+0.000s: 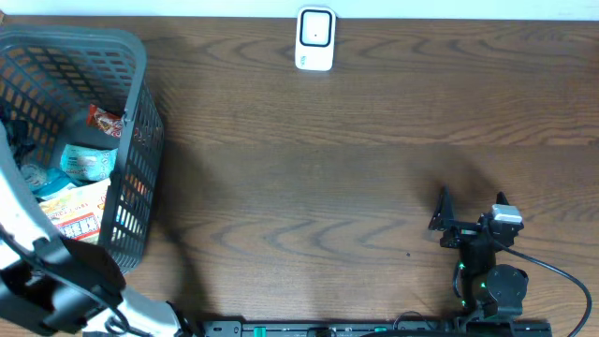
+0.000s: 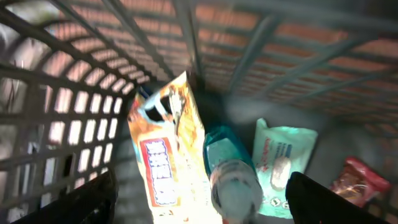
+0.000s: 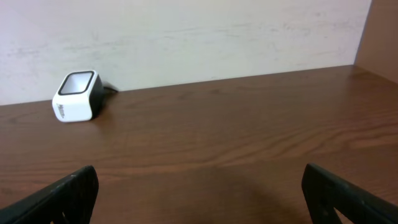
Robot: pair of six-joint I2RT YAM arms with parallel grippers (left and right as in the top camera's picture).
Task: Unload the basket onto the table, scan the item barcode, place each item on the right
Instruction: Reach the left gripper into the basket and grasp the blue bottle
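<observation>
Several items lie in the grey mesh basket (image 1: 131, 112) at the table's left edge. They are an orange and yellow packet (image 2: 165, 155), a teal bottle (image 2: 231, 168) with a clear cap, a mint wipes pack (image 2: 280, 158) and a red snack packet (image 2: 357, 177). My left gripper (image 2: 202, 202) hangs open inside the basket just above them, its dark fingers either side of the packet and the bottle, holding nothing. The white barcode scanner (image 1: 314, 39) stands at the table's far edge. Near the front right, my right gripper (image 1: 438, 217) rests open and empty, facing the scanner (image 3: 77, 96).
The basket's mesh walls (image 2: 81, 118) close in around the left gripper. The left arm's white link (image 1: 23, 220) crosses the basket's front left corner. A black cable (image 1: 562, 276) trails from the right arm. Bare wood tabletop (image 1: 309, 187) lies between basket, scanner and right arm.
</observation>
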